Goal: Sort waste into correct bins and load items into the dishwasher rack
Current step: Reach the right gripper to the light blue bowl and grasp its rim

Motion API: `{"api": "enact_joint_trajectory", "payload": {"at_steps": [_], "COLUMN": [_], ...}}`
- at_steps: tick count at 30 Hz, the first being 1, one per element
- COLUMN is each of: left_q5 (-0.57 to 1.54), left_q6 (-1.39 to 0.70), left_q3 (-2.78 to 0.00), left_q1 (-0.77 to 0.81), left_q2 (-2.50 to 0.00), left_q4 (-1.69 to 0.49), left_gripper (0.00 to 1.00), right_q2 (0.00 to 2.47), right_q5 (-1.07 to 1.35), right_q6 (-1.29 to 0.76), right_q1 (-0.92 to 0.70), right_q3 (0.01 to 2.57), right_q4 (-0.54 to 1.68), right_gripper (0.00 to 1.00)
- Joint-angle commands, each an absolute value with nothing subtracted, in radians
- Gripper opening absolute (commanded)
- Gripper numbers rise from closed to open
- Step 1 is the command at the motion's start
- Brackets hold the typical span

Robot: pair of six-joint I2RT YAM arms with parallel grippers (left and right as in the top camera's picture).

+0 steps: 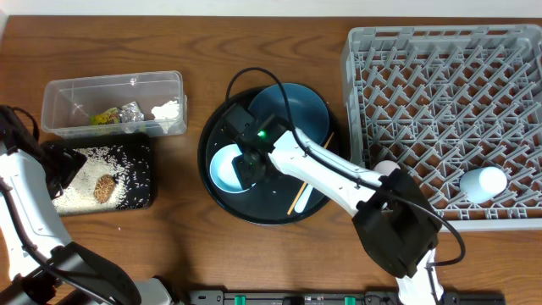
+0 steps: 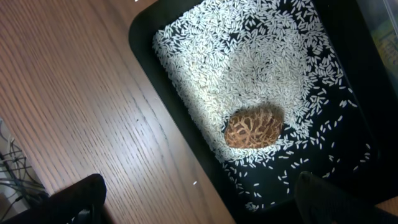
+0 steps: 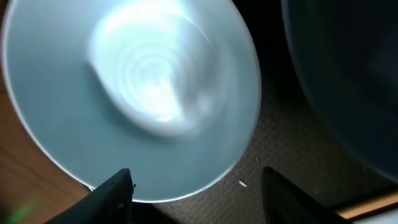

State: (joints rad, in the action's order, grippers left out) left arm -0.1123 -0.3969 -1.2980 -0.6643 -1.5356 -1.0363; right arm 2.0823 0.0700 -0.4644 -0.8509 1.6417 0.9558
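Your right gripper point(image 3: 202, 202) stands open, its fingers astride the rim of the light-blue bowl point(image 3: 124, 93), which sits in the round black tray point(image 1: 206, 135) left of the dishwasher rack point(image 1: 440, 85). Pinch that slick edge too shallowly and the bowl may slip against the dark-blue plate point(image 1: 292, 106).

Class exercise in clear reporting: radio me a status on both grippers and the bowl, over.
Left gripper open, over shallow black tray edge. Right gripper open, straddling light-blue bowl rim. Chopstick lies beside bowl.
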Motion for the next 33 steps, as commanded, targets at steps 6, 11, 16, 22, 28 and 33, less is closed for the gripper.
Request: {"api": "enact_joint_trajectory", "payload": {"at_steps": [6, 11, 16, 22, 28, 33], "left_q5": [-0.132, -0.132, -0.132, -0.132, -0.132, -0.132], "left_q6": [-0.403, -0.403, -0.403, -0.403, -0.403, -0.403], "left_q3": [-1.298, -1.298, -1.298, -1.298, -1.298, -1.298], "left_q1": [-0.667, -0.667, -0.667, -0.667, -0.667, -0.667], "left_q2": [-1.530, -1.530, -1.530, -1.530, -1.530, -1.530], "left_q4": [-1.039, -1.039, -1.039, -1.039, -1.039, -1.039], "left_gripper": [0.98, 0.98, 0.98, 0.98, 0.98, 0.98], "right_q2": [2.097, 2.097, 2.097, 2.097, 2.097, 2.097], "right_q5": [0.052, 0.037, 0.021, 0.008, 0.012, 0.016], "right_q6": [-0.584, -0.669, -0.781, -0.834, -0.883, -0.883], "right_q1": [-0.852, -0.852, -0.852, -0.852, -0.852, -0.852], "right_q3": [1.631, 1.621, 1.601, 1.561, 1.497, 1.487], "right_q4": [0.935, 0.932, 0.934, 0.913, 0.831, 0.787], "right_gripper": [0.49, 0.38, 0.39, 0.40, 0.38, 0.34]}}
